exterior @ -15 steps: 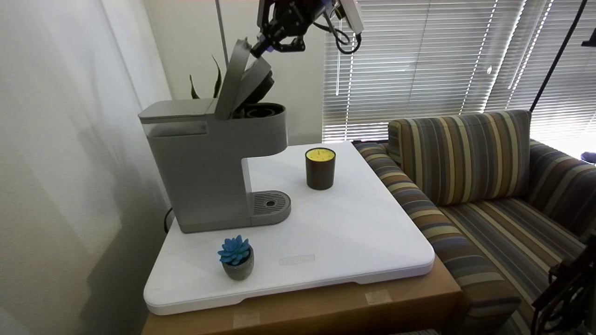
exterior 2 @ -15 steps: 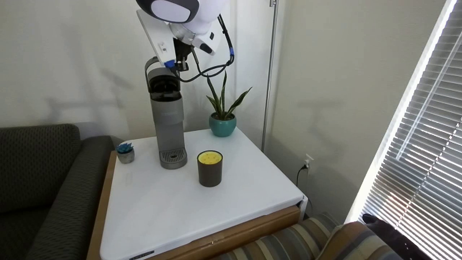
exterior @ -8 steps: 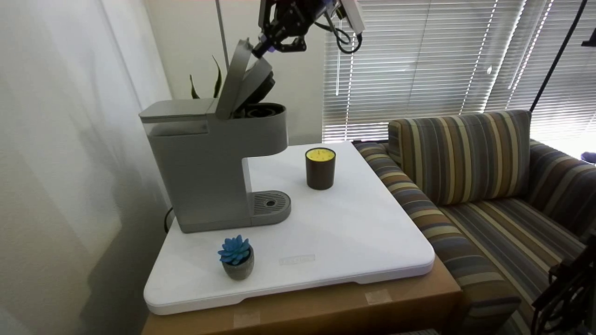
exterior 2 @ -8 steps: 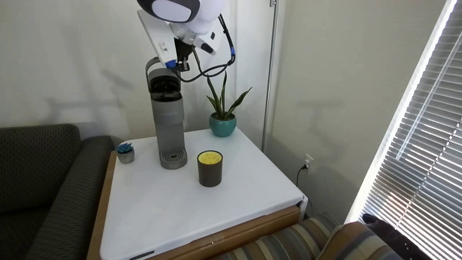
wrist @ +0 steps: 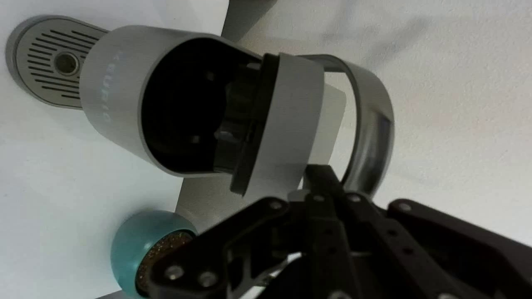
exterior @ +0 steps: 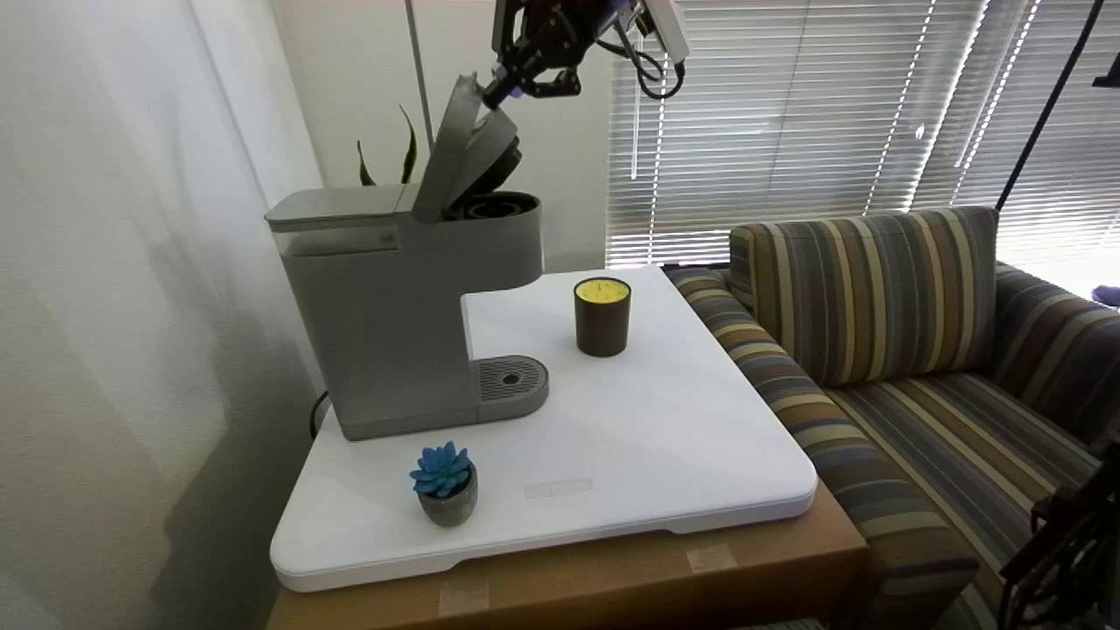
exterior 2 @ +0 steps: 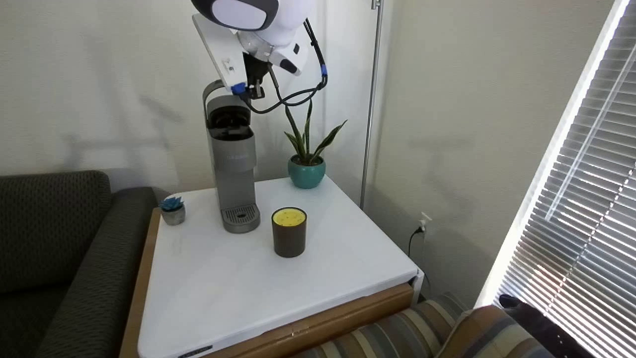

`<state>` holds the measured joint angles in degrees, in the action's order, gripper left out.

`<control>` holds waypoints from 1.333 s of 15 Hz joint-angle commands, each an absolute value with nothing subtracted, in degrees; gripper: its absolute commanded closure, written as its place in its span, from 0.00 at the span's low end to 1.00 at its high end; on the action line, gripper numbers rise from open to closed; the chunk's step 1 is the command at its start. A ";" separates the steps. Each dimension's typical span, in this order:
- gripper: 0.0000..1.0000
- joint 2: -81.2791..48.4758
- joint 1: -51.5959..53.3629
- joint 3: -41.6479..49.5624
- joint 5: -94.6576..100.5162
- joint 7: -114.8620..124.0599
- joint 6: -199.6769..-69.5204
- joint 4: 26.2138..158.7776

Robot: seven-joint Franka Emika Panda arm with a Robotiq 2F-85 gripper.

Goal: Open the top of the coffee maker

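The grey coffee maker point(exterior: 385, 341) stands on the white table; it also shows in an exterior view point(exterior 2: 233, 171) and in the wrist view point(wrist: 120, 83). Its top point(exterior: 486, 147) is tilted up on its hinge, with the dark underside point(exterior 2: 228, 117) and open brewing chamber showing. A curved grey handle point(wrist: 374, 124) stands up behind the top point(wrist: 291, 116). My gripper point(exterior: 493, 98) is at the raised edge. In the wrist view its fingertips point(wrist: 322, 178) are together, in the gap between the top and the handle. Nothing visible is held between them.
A dark candle jar point(exterior: 602, 324) stands in front of the coffee maker. A small blue succulent point(exterior: 444, 481) stands beside it. A teal plant pot point(exterior 2: 306, 173) is on the opposite side. A wall is behind. A striped armchair point(exterior: 866, 297) adjoins the table point(exterior: 630, 455).
My gripper has moved slightly forward, away from the wall. The coffee maker has slid a little the same way with it. The top stays tilted up.
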<state>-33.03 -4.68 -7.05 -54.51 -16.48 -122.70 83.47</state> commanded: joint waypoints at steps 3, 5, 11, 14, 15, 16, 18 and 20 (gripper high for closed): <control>1.00 -27.51 -4.75 -4.07 -52.69 -13.18 -122.94 86.81; 1.00 -26.06 -4.60 -3.17 -51.67 -11.80 -123.17 87.24; 1.00 -23.09 -4.46 -2.33 -48.74 -8.68 -123.23 88.21; 1.00 -22.20 -3.92 -1.69 -45.54 -5.34 -123.19 88.74; 1.00 -21.92 -3.61 -1.31 -43.60 -3.52 -123.20 88.93; 1.00 -21.76 -2.95 -0.58 -40.29 -0.44 -123.20 88.91; 1.00 -21.98 -2.20 0.36 -33.63 5.14 -121.30 88.00; 1.00 -22.08 -1.61 0.83 -27.28 10.20 -119.55 87.18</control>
